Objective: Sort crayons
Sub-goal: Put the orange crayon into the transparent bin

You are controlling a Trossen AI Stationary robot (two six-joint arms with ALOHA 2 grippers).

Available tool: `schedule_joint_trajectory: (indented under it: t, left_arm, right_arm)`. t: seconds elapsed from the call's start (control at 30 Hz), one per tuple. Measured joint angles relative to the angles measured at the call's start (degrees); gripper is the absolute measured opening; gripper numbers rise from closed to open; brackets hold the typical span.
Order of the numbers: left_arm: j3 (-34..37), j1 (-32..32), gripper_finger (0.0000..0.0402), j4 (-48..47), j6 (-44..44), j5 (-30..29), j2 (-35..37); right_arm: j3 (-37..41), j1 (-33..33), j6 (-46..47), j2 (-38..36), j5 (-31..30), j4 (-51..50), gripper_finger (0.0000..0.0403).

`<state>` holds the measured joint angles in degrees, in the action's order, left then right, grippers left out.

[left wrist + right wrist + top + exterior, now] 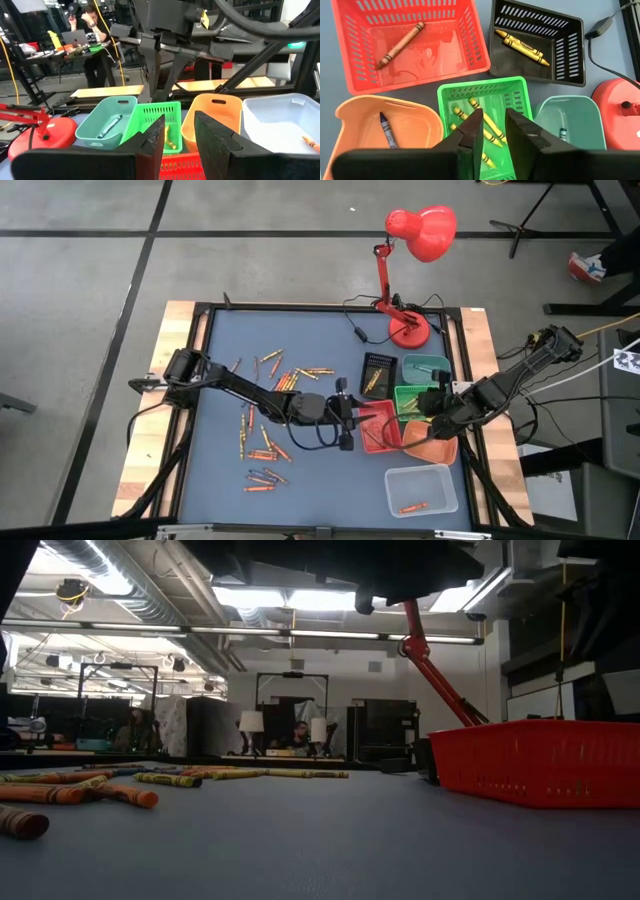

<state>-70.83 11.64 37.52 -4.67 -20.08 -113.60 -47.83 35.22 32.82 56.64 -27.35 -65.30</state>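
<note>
The left gripper [348,423] is hanging over the middle of the table [225,480], just beside the red basket [378,430]. Its jaws are standing a little apart, and nothing is showing between them. The right gripper [492,131] is hovering over the green basket [485,95], near the right edge of the table; its jaws are also slightly apart and are holding nothing.

Most crayons [262,450] are lying scattered on the blue surface, toward the left half and the middle of the table. Some are already lying in containers: a brownish crayon [400,45] in the red basket, two yellow crayons [522,47] in the black basket [537,40], several yellow ones in the green basket, a dark blue crayon [386,131] in the orange tray [350,125], and one orange crayon [416,507] in the clear tray [420,490] near the front edge. A red lamp [420,232] is standing at the far edge.
</note>
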Motion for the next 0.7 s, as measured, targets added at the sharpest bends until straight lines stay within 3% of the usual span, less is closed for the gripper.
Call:
schedule_joint_trajectory:
  t: [0.17,0.4,0.7]
  left_arm:
    - [0.04,0.00,0.0090,-8.27,0.07,-0.35,2.33]
    - [0.04,-0.28,0.0090,-33.93,6.70,0.87,9.36]
    - [0.02,-1.25,0.0090,-64.70,18.27,14.77,14.19]
  right_arm:
    - [0.00,0.00,0.00,0.00,0.00,0.06,0.0095]
    - [0.00,0.00,-0.02,0.02,0.00,0.98,0.0095]
    - [0.00,0.00,-0.01,0.02,0.00,1.25,0.0095]
